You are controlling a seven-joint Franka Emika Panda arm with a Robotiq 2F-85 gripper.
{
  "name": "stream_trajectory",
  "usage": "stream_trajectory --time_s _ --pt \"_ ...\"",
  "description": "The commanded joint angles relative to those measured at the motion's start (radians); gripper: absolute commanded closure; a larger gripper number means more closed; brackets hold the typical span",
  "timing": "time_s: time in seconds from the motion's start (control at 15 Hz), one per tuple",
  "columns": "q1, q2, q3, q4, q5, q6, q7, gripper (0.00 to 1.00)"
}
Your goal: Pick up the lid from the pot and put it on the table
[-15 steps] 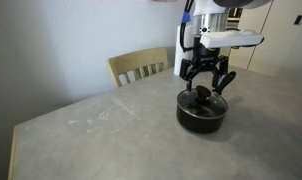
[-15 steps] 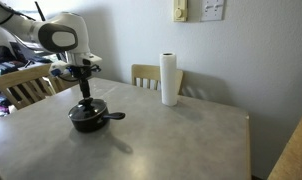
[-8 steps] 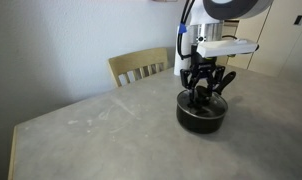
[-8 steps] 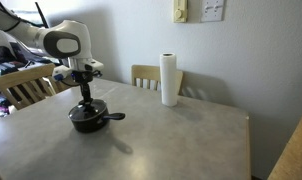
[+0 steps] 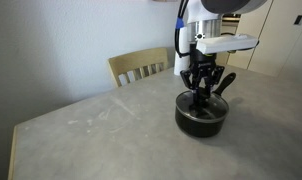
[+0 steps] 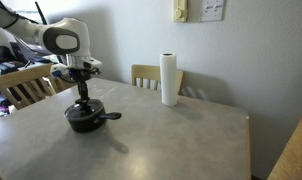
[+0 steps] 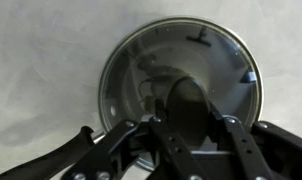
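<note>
One pot [image 5: 199, 121] is sitting on the counter [image 5: 91, 130], and one lid [image 7: 181, 55] is lying flat across its mouth, covering it fully. In the wrist view the clear glass is showing the dark inside of the pot beneath it, with the thin rim running all the way round.

The single tool [image 5: 201, 96] is pointing straight down over the middle of the lid. Its two fingers [image 7: 131, 150] are drawn in on either side of the lid's one black knob [image 7: 187, 100], pinching it between them. The lid is resting on the pot and is not raised.

In an exterior view the pot [image 6: 86, 122] is standing near the counter's [image 6: 171, 140] end closest to the arm, its one long handle [image 6: 110, 116] sticking out sideways, level with the stone-look top. The tool [image 6: 82, 102] is hanging directly above it.

One white paper-towel roll [image 6: 169, 80] is standing upright near the wall edge of the counter, well apart from the pot. Two wooden chairs are showing in that view: one chair [image 6: 146, 74] just behind the roll and another chair [image 6: 21, 85] beside the arm. Two wall plates [image 6: 213, 9] are sitting high on the wall above the roll.
</note>
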Motion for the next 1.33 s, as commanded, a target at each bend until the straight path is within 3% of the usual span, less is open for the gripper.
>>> stream_trajectory --time_s 0.0,0.4,0.87,1.07,1.27 --pt "0.020 -0.062 -0.004 0.008 -0.019 -0.130 -0.039 0.85" --pt "0.044 -0.167 -0.018 0.017 -0.168 -0.291 0.012 0.85" --pt "-0.013 -0.258 -0.064 -0.024 -0.372 -0.383 -0.044 0.85" --pt "-0.067 -0.283 -0.106 -0.064 -0.508 -0.357 -0.145 0.85" --pt "-0.146 -0.304 -0.142 -0.114 -0.536 -0.225 -0.311 0.85"
